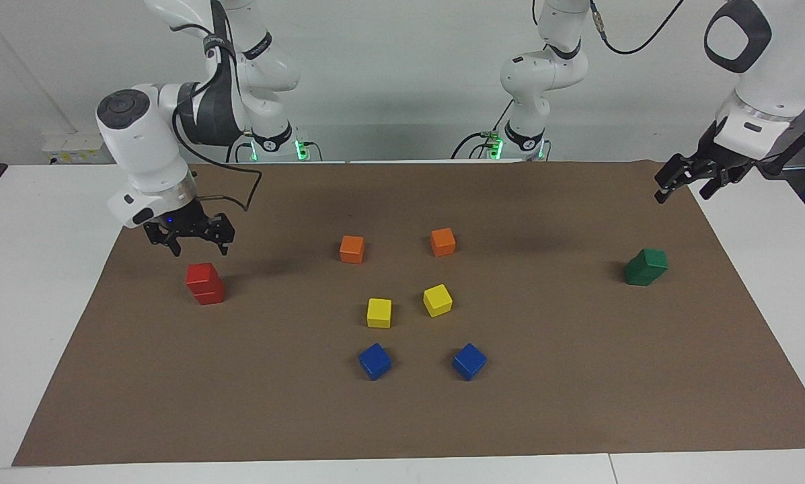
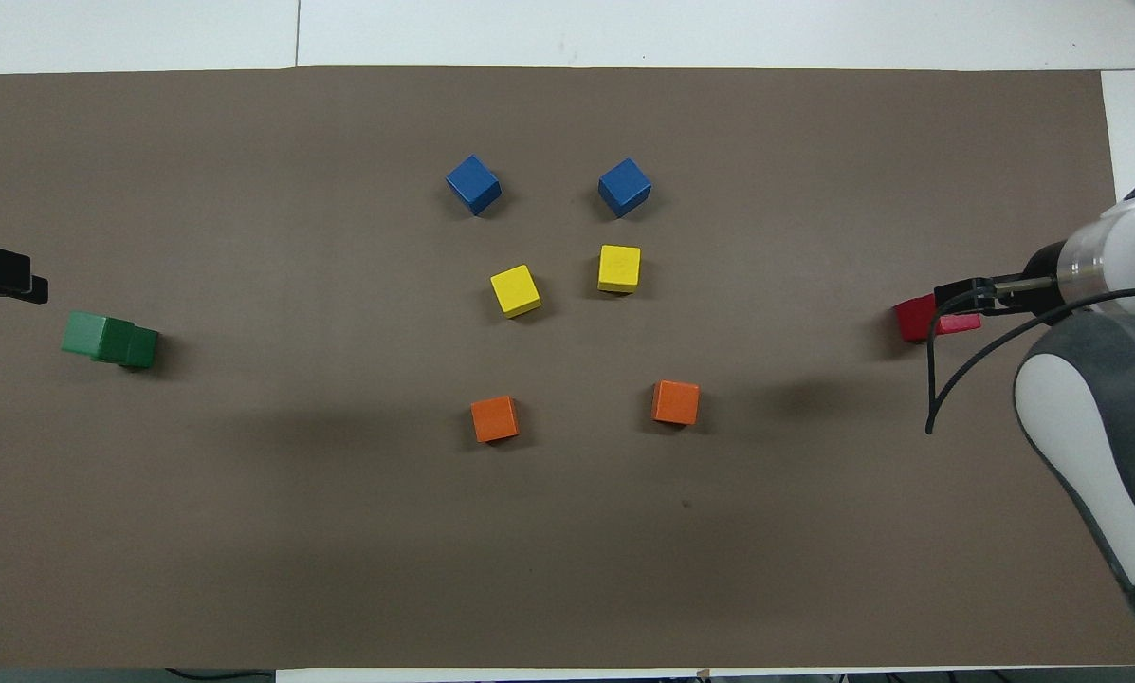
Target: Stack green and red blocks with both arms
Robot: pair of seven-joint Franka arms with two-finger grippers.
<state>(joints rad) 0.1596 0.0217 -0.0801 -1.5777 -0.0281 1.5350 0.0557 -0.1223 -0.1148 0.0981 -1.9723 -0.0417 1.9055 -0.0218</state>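
Two red blocks (image 1: 205,284) stand stacked at the right arm's end of the brown mat (image 1: 402,417). My right gripper (image 1: 199,247) hangs open just above that stack, apart from it. In the overhead view the right gripper (image 2: 961,296) partly covers the red blocks (image 2: 916,319). Two green blocks (image 1: 645,267) are stacked at the left arm's end, the upper one slightly skewed. My left gripper (image 1: 682,191) is raised and open over the mat's edge, holding nothing. From overhead the green blocks (image 2: 110,340) show whole, with only the left gripper's (image 2: 0,278) tip beside them.
In the mat's middle lie two orange cubes (image 1: 352,249) (image 1: 442,241), two yellow cubes (image 1: 378,312) (image 1: 437,300) and two blue cubes (image 1: 374,361) (image 1: 469,361), the blue ones farthest from the robots. White table surrounds the mat.
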